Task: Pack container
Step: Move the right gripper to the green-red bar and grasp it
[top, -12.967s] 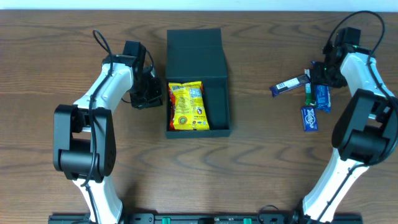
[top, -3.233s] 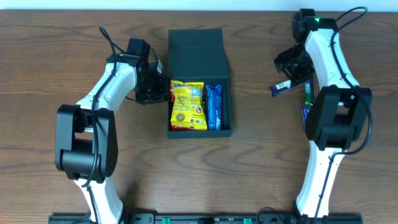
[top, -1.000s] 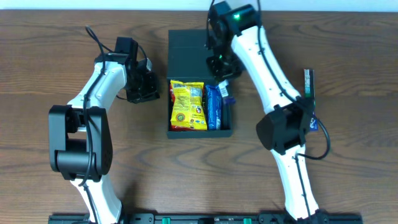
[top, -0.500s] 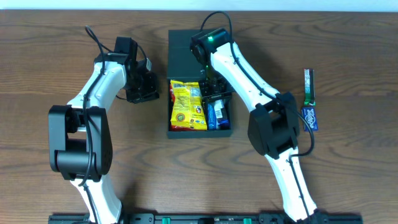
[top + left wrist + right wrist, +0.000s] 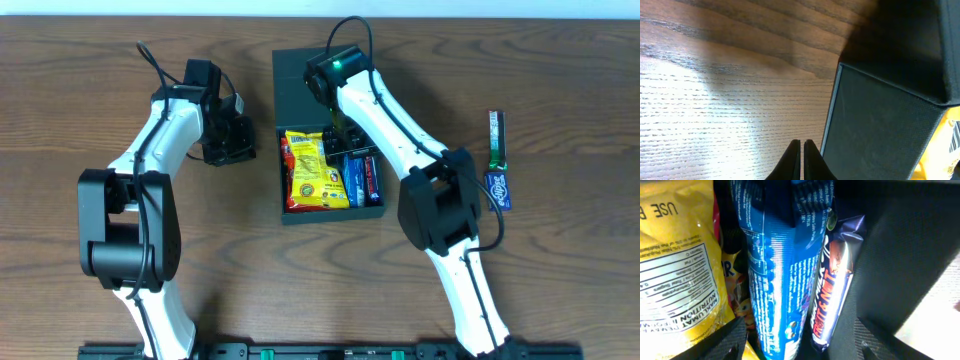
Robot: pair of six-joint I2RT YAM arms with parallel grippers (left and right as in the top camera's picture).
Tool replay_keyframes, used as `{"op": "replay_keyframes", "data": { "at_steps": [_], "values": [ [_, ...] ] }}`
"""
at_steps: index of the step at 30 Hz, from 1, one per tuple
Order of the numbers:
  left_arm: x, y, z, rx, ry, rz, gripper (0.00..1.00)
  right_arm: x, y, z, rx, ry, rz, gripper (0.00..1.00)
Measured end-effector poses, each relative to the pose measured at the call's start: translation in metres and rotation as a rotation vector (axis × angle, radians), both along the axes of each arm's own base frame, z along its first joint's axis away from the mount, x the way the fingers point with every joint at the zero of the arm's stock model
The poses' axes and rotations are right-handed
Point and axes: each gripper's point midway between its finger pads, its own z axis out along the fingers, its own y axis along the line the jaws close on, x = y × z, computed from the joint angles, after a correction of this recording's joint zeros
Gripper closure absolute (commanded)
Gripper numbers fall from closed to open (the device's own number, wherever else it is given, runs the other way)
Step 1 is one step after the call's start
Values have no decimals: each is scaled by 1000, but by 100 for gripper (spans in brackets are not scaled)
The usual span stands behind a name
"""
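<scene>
The dark teal container (image 5: 305,75) lies mid-table with its lid flapped open at the back. In it lie a yellow snack packet (image 5: 315,172), a blue packet (image 5: 353,180) and a dark chocolate bar (image 5: 371,178) side by side. My right gripper (image 5: 346,140) hangs over the container's back end, open. In the right wrist view its fingers (image 5: 727,341) straddle the blue packet (image 5: 780,280) and the bar (image 5: 832,290) without gripping either. My left gripper (image 5: 232,140) is shut and empty on the table left of the container. Its tips (image 5: 801,160) sit just beside the container's outer wall (image 5: 880,125).
A green packet (image 5: 497,138) and a small blue packet (image 5: 498,188) lie on the wooden table at the far right. The right arm stretches across from the right over the container. The yellow packet (image 5: 680,270) fills the container's left half.
My right gripper has opened and let go of the dark bar, which now lies in the container beside the blue packet. The container has slid a little to the right. The left arm has not moved.
</scene>
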Motion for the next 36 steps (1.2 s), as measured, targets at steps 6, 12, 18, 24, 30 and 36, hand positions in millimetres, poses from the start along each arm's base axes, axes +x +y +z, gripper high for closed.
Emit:
{"op": "replay_keyframes", "data": {
  "at_steps": [6,12,18,24,30,36],
  "values": [
    [0,0,0,0,0,0,94,0,-4,14,-20,-6,1,41],
    [-1,0,0,0,3,-1,94,35,-9,53,8,-158,9,36],
    [-1,0,0,0,4,0,91,79,-69,86,1,-282,-14,27],
    [-1,0,0,1,3,-4,90,100,-205,91,-10,-264,-121,34],
    [-1,0,0,1,1,-7,92,80,-352,81,-31,-255,-370,37],
    [-1,0,0,1,1,-8,93,71,-401,47,11,-255,-446,26]
  ]
}}
